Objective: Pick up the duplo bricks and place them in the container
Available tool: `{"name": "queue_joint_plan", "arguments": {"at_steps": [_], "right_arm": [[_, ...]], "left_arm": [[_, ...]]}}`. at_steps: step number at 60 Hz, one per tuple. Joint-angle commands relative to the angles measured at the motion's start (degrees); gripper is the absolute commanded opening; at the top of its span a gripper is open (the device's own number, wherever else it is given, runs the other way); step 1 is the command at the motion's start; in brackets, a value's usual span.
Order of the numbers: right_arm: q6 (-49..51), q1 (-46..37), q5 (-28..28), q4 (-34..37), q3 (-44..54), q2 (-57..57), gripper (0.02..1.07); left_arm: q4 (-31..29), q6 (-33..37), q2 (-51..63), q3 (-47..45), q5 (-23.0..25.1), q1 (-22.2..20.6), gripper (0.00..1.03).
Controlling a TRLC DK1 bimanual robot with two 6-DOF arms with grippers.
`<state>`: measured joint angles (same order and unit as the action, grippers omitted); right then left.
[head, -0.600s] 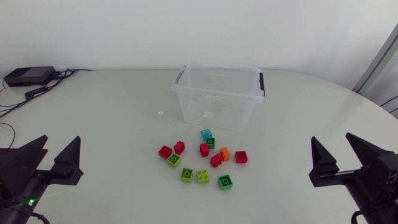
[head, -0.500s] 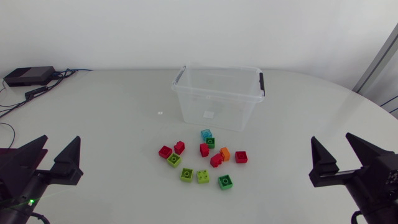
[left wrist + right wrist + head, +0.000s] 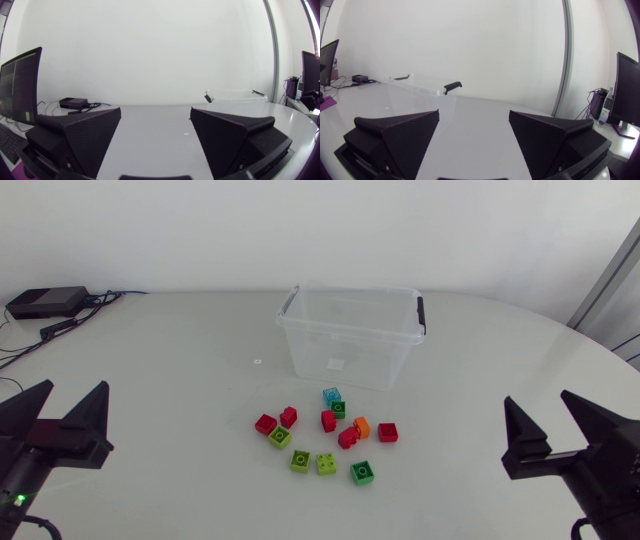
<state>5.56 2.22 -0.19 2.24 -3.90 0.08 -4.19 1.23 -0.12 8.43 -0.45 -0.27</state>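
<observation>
Left gripper [image 3: 77, 390] drawn back toward left edge; fingers apart. Right gripper [image 3: 537, 402] low at right edge, fingers apart. Duplo bricks [image 3: 328, 421] scattered mid-table [image 3: 180, 380], just near side of clear container [image 3: 350, 340].

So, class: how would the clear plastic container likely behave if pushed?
The clear plastic container seems empty and thin-walled, so probably light. With its broad base, it would likely slide on the smooth white table rather than tip.
</observation>
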Motion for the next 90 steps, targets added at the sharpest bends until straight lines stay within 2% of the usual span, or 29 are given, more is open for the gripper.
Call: {"name": "queue_joint_plan", "arguments": {"at_steps": [1,15,24,38,48,56,66,72,82,85,90], "right_arm": [[-0.90,0.51,-0.17,1.01,-3.31,0.89,1.02],[-0.90,0.59,-0.17,2.42,-11.22,8.54,1.02],[-0.99,1.12,-0.25,2.86,-15.87,13.81,1.02],[-0.90,1.39,-0.25,3.47,-20.36,23.65,1.02],[-0.46,1.74,-0.78,3.47,-20.53,28.58,1.02],[-0.46,1.65,-1.13,4.26,-20.97,34.46,1.02],[-0.55,1.74,-4.38,5.58,-21.24,39.56,1.02],[-0.64,1.74,-7.72,6.90,-21.76,42.81,1.02],[-0.38,0.51,-14.40,11.03,-23.78,50.11,1.02],[1.03,1.47,-14.14,13.84,-24.84,50.99,1.02],[2.96,4.37,-14.23,15.16,-25.89,51.52,1.02]], "left_arm": [[-1.09,-1.76,0.74,3.09,-0.17,-0.78,0.96],[-4.25,-1.94,9.61,11.35,-0.17,-1.48,0.96],[-9.79,-2.29,20.34,19.17,-0.17,-2.10,0.96],[-16.47,-0.80,39.41,28.58,-0.17,-8.08,0.96],[-16.56,2.81,50.22,31.30,0.27,-10.71,0.96],[-16.47,5.09,58.48,33.23,3.08,-10.19,0.96],[-16.47,13.27,68.85,35.61,5.19,-10.45,0.96],[-16.56,24.25,74.92,37.45,5.19,-12.30,0.96],[-15.50,35.68,77.55,36.31,5.55,-15.11,0.96],[-15.50,42.27,79.22,35.61,7.57,-15.81,0.97],[-15.33,49.30,80.19,34.64,11.79,-15.81,0.97]]}}
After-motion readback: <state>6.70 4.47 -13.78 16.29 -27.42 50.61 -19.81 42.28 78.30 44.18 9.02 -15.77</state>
